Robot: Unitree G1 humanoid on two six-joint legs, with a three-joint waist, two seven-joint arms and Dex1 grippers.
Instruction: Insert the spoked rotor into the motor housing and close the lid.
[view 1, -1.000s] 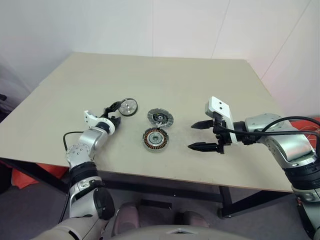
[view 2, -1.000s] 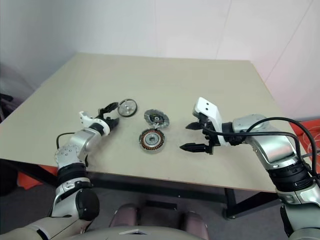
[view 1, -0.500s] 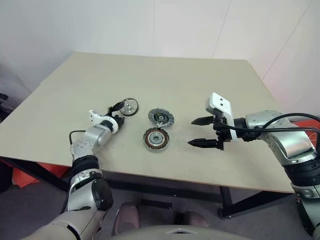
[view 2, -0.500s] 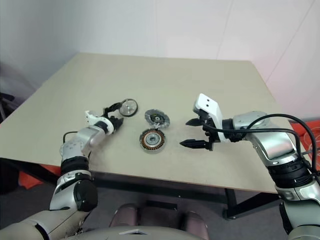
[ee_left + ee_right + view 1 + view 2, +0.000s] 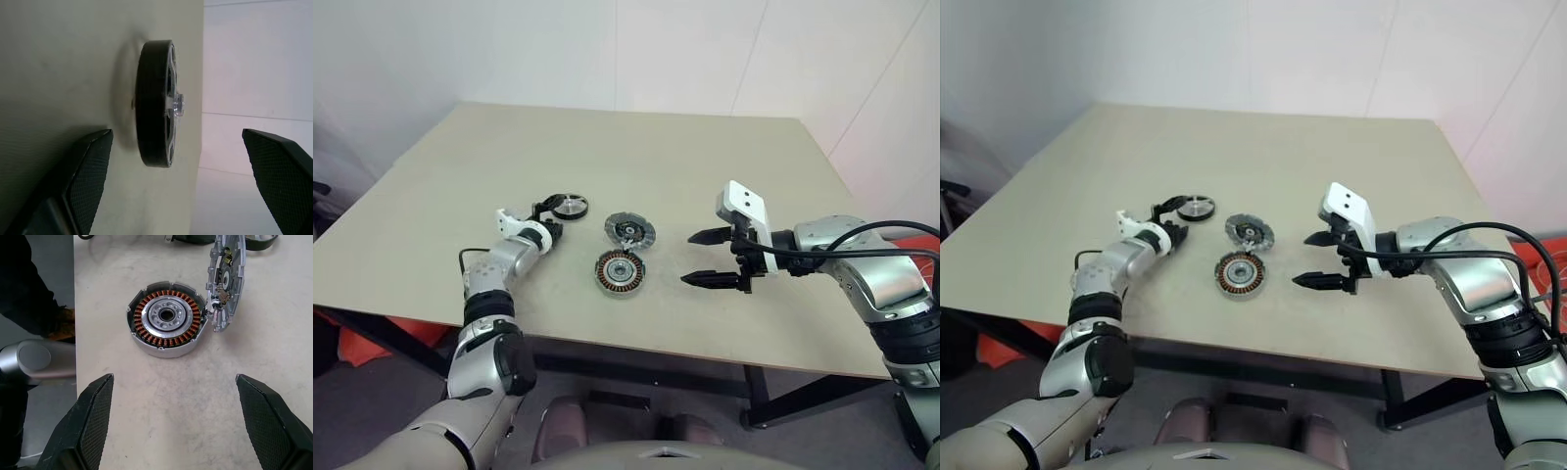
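The spoked rotor (image 5: 573, 206) lies flat on the bench (image 5: 636, 157), just ahead of the left gripper (image 5: 551, 211), whose fingers are spread wide around empty space. The motor housing (image 5: 618, 271) and lid (image 5: 628, 230) sit just beside each other mid-bench; the right gripper (image 5: 710, 258) hovers nearby with fingers apart. The thin rim could be pushed away or missed if the low approach is misaligned.

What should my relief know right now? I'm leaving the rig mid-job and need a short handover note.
Left gripper: open, at the spoked rotor, not gripping; the rotor lies flat on the table.
Right gripper: open, holding nothing, hovering to the right of the motor housing.
Housing sits open, windings up; the lid lies just behind it.
Done: nothing assembled.
Left: grasp the rotor, seat it in the housing, close the lid.
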